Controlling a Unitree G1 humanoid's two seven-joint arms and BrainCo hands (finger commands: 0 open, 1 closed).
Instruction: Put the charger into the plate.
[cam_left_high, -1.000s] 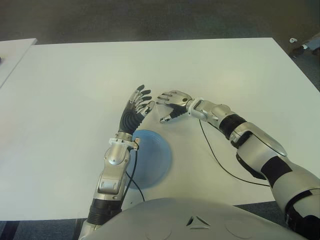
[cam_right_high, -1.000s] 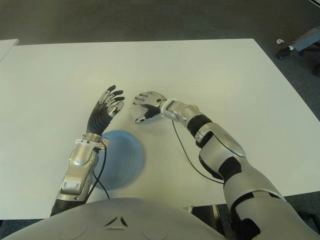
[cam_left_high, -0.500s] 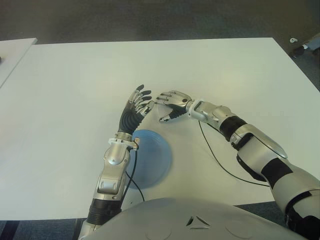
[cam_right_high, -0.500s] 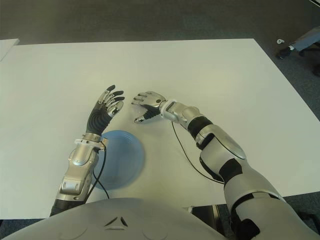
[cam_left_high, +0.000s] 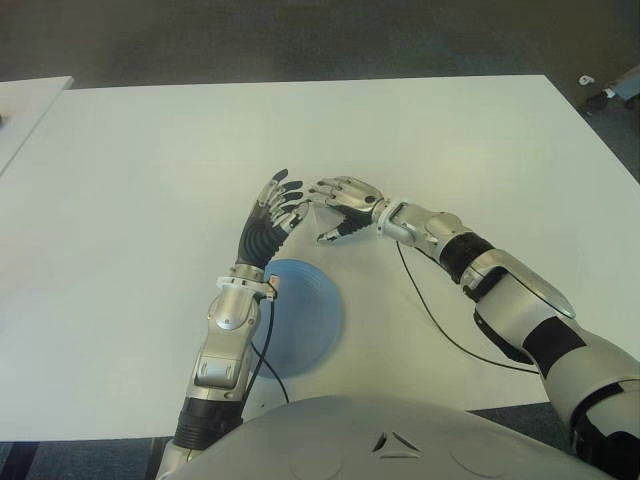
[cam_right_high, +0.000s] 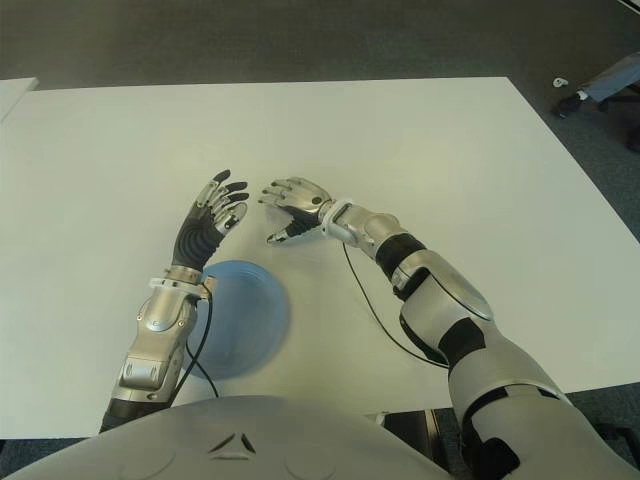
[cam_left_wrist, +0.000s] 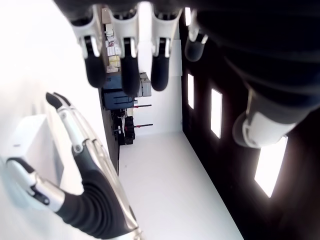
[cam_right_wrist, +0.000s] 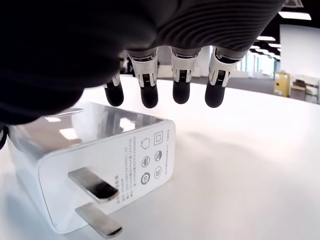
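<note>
charger (cam_right_wrist: 95, 165), a white block with two flat metal prongs, lies on the white table (cam_left_high: 450, 140) under the right hand (cam_left_high: 345, 205) and is hidden in the eye views; it is not in the plate. nearest the robot's body, the blue plate (cam_left_high: 305, 315) sits on the table beside the left forearm, partly covered by it. beyond the plate the left hand (cam_left_high: 278, 205) stands with its fingers stretched and spread, holding nothing. just right of it the right hand hovers palm down, its fingertips (cam_right_wrist: 181, 92) hanging relaxed above the charger's top, not closed on it. a thin black cable (cam_left_high: 440, 325) runs along the table by the right arm. farther off the table is bare, a second white table (cam_left_high: 25, 105) edges in at the left, and dark grey carpet (cam_left_high: 300, 40) lies past the far edge.
</note>
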